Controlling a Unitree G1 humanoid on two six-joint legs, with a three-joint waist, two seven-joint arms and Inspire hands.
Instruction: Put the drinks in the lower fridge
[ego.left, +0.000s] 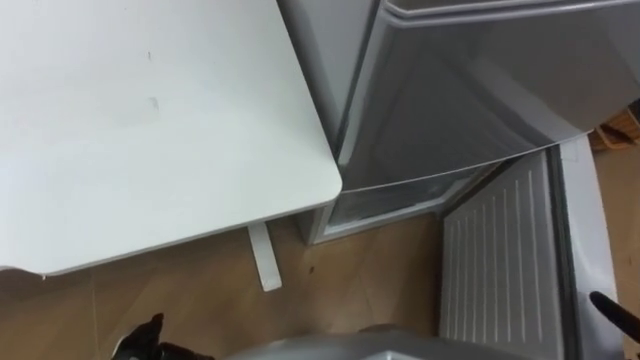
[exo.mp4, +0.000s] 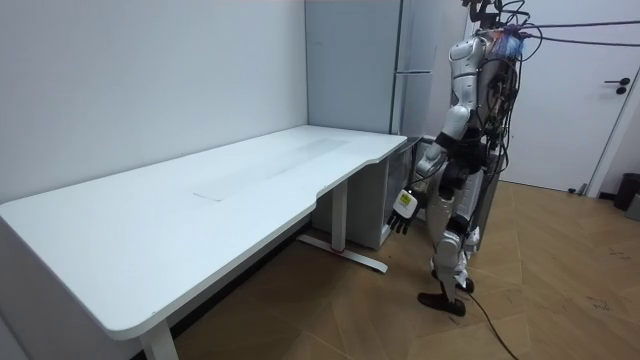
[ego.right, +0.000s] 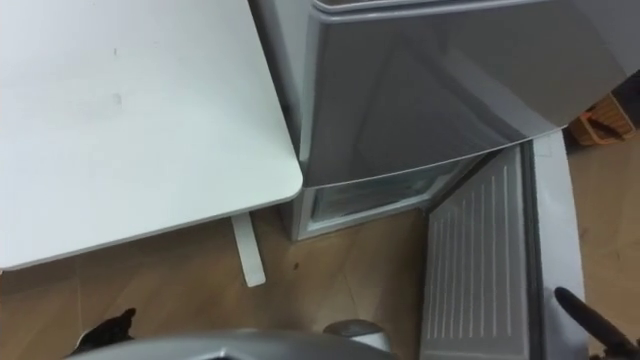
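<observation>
I stand in front of the grey fridge (ego.left: 470, 90), at the end of the white table (ego.left: 150, 120). The fridge's lower door (ego.left: 500, 260) is swung open toward me and shows its white ribbed inner side. Behind it the lower compartment (ego.left: 390, 205) shows a pale drawer front. My left hand (ego.left: 143, 342) is low at the bottom left, over the floor; in the room view it (exo.mp4: 403, 208) hangs by my side with relaxed fingers and holds nothing. A dark part of my right hand (ego.left: 612, 312) pokes in at the bottom right, beside the open door's edge.
The table's white foot (ego.left: 262, 255) lies on the wooden floor between me and the fridge. The table's rounded corner (ego.left: 325, 185) comes close to the fridge's side. In the room view a white door (exo.mp4: 590, 90) stands behind me.
</observation>
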